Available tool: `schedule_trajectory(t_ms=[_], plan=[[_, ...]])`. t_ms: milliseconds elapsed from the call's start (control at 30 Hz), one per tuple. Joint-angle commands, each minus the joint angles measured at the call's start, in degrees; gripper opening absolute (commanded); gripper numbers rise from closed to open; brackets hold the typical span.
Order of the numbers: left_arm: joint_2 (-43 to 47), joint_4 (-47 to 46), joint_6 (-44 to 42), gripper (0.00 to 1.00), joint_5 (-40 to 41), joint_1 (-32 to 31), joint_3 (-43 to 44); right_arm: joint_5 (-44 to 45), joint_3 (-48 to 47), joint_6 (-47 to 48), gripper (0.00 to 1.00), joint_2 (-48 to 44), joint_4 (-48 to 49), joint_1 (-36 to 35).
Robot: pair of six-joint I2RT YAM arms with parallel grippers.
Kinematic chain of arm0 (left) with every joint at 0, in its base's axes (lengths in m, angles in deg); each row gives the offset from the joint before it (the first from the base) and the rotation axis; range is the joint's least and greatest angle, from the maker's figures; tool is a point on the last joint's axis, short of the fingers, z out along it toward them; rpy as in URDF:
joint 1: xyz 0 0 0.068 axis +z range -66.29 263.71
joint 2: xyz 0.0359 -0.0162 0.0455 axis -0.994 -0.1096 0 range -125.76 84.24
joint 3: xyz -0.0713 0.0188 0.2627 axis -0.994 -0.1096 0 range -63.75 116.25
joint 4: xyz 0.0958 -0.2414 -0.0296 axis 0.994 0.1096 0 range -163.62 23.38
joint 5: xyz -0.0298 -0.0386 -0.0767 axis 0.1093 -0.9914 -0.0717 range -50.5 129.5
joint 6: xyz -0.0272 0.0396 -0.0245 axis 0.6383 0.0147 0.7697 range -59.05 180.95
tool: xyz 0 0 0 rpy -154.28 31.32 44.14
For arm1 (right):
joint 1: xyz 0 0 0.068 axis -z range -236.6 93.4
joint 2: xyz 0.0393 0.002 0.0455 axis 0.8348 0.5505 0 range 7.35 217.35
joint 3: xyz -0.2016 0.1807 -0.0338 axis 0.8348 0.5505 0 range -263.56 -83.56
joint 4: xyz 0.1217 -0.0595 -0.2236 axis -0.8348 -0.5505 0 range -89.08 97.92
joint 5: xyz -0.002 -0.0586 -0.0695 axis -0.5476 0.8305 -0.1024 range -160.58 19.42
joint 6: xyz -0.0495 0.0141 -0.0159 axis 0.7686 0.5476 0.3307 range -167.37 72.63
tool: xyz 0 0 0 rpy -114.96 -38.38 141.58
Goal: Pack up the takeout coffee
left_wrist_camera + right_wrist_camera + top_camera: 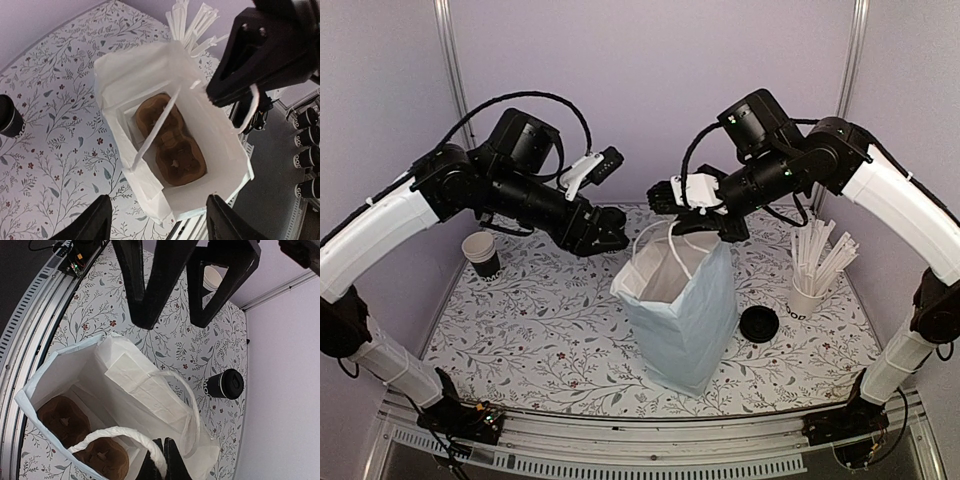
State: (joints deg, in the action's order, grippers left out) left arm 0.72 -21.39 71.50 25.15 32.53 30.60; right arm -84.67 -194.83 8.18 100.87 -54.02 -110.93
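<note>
The takeout coffee [226,384], a small black cup with its black lid on, stands on the floral table near the back wall, also at the left edge of the left wrist view [7,117]. The pale-blue paper bag [685,305] stands open mid-table with a brown cup carrier [170,145] at its bottom. My right gripper [164,460] is shut on the bag's white handle [115,434] above the bag's mouth. My left gripper [160,222] hangs open over the bag's left rim, holding nothing. In the top view the left gripper partly hides the lidded cup.
An open black cup, white inside [482,253], stands at the far left. A loose black lid [759,323] lies right of the bag. A white cup of stirrers [810,290] stands at the right. The table's front rail [640,440] runs along the near edge.
</note>
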Motion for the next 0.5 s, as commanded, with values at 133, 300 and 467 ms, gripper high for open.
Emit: schedule_trajectory(t_ms=[133, 300, 467], plan=[[-2.69, -13.87, 1.88, 0.67, 10.41, -2.48, -1.45, -0.41, -0.53, -1.50, 0.00, -0.22, 1.11, -0.18], [-7.39, -15.76, 0.30, 0.63, 7.37, -2.52, 1.39, -0.35, -0.14, -1.67, 0.00, -0.35, 1.17, -0.23], [-10.90, -13.91, -1.49, 0.43, 8.10, -2.45, 5.04, -0.45, 0.00, -1.92, 0.00, -0.62, 1.61, -0.26]])
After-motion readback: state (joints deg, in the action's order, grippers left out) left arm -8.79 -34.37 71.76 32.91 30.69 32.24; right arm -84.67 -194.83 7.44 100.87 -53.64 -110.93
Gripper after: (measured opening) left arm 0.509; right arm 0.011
